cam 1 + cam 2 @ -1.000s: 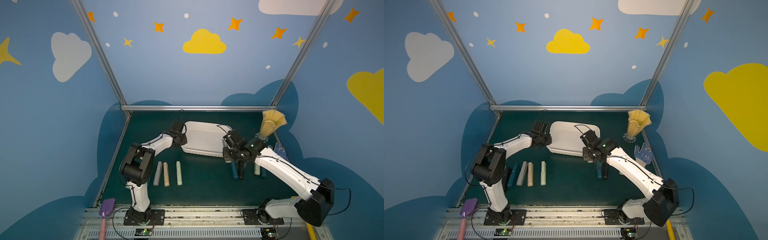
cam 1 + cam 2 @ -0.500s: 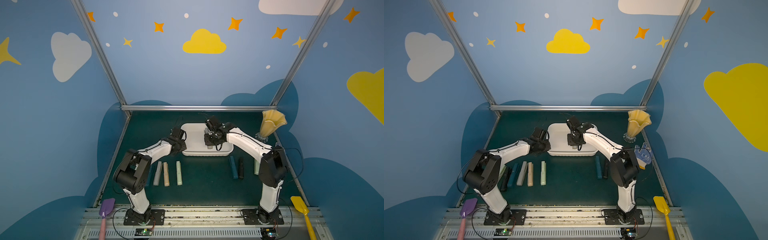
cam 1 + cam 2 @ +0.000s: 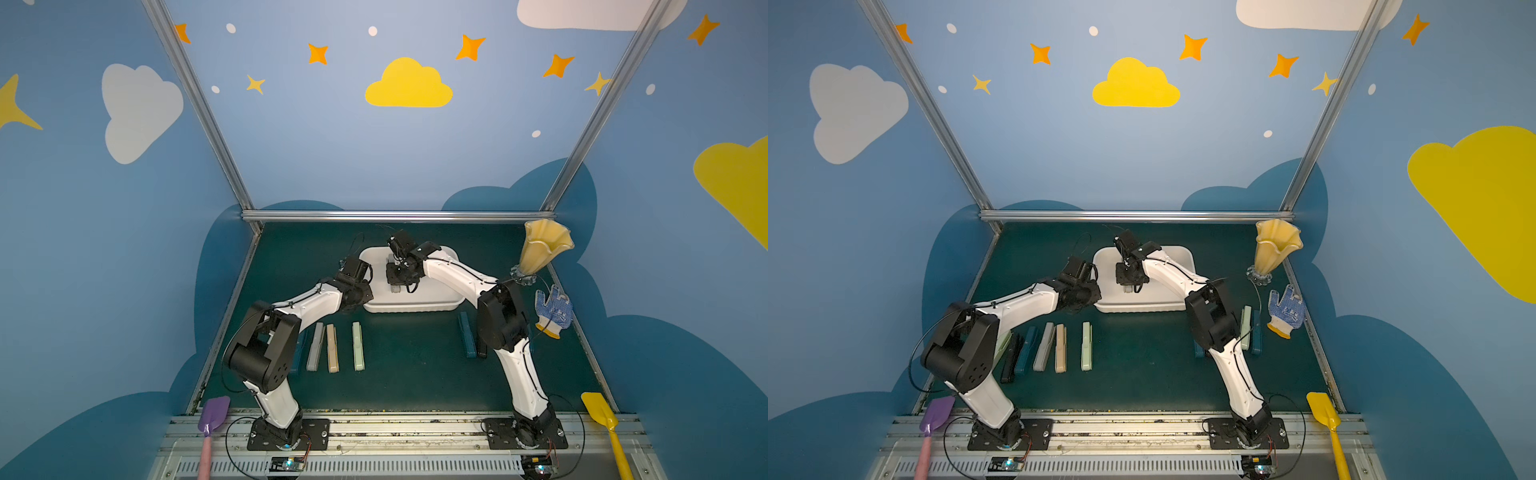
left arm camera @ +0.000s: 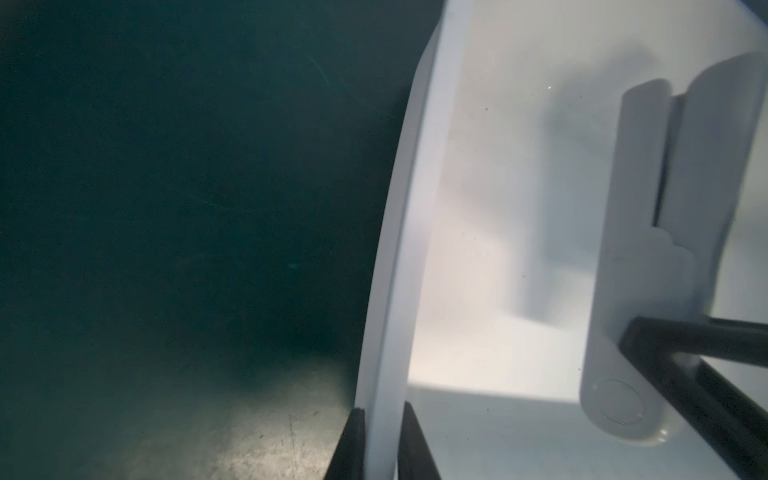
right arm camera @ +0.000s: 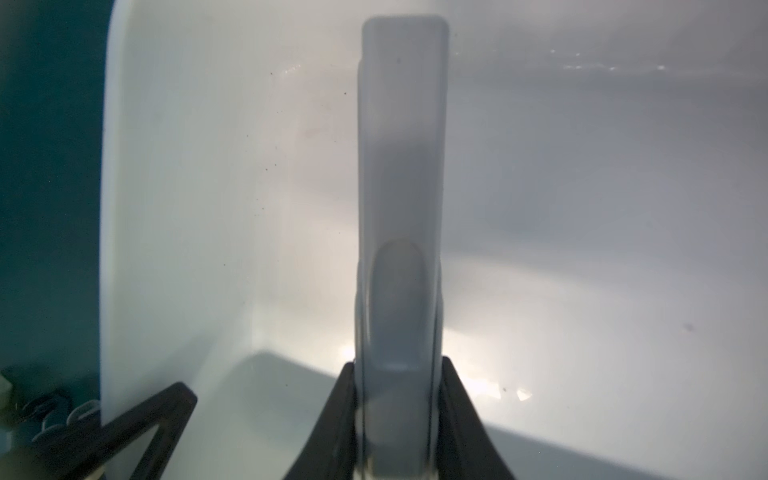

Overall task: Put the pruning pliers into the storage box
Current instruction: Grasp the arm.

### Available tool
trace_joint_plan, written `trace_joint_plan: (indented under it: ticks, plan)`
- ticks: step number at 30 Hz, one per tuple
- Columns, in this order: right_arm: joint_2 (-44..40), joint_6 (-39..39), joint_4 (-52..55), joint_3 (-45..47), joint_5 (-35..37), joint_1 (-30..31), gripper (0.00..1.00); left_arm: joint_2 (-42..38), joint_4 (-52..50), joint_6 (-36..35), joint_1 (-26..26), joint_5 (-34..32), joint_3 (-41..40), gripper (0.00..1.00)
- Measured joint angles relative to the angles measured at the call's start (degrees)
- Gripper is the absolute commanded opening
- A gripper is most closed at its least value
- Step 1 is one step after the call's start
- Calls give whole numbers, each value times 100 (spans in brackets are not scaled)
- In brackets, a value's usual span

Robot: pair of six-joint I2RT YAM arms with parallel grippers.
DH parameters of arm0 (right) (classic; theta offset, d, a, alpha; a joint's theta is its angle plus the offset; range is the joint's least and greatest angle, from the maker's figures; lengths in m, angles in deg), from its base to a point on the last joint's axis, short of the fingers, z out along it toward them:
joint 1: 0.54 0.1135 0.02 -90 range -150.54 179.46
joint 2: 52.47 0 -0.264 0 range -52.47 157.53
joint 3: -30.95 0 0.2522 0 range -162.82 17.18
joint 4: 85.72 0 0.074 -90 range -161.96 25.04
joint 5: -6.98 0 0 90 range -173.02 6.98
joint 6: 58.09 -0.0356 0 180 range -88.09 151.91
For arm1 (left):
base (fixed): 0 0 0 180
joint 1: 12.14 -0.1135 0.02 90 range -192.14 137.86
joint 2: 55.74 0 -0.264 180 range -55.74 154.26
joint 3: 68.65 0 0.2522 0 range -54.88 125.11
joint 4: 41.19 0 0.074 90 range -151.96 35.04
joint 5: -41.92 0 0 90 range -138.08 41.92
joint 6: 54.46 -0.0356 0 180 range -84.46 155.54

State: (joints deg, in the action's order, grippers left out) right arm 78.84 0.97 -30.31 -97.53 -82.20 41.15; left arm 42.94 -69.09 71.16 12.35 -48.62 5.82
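Item: grey pliers [image 5: 401, 166], clamped in right pincer [image 5: 399, 374], held over the floor of the box [image 3: 440, 301], not yet resting. Left pincer [image 4: 382, 419] pinches the box rim. 2 risks: a high release bounces the pliers; a left-arm tug tilts the box. Other pliers [image 3: 332, 347] wait on the mat [image 3: 407, 374].

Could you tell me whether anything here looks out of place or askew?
Nothing looks spilled or damaged. Only a blue-dotted glove stands out, lying against the mat's right edge near the yellow vase, apart from the tidy rows of pruning pliers.
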Motion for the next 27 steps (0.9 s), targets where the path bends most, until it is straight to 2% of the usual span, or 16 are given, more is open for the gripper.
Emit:
trace_joint_plan:
  ticks: [12, 27]
  plan:
    - [791, -387, -413, -721, -229, 96, 27, 0, 66, 50, 7, 127, -24, 16]
    - [1082, -682, -776, -916, -505, 96, 34, 0, 85, 68, 7, 149, -26, 15]
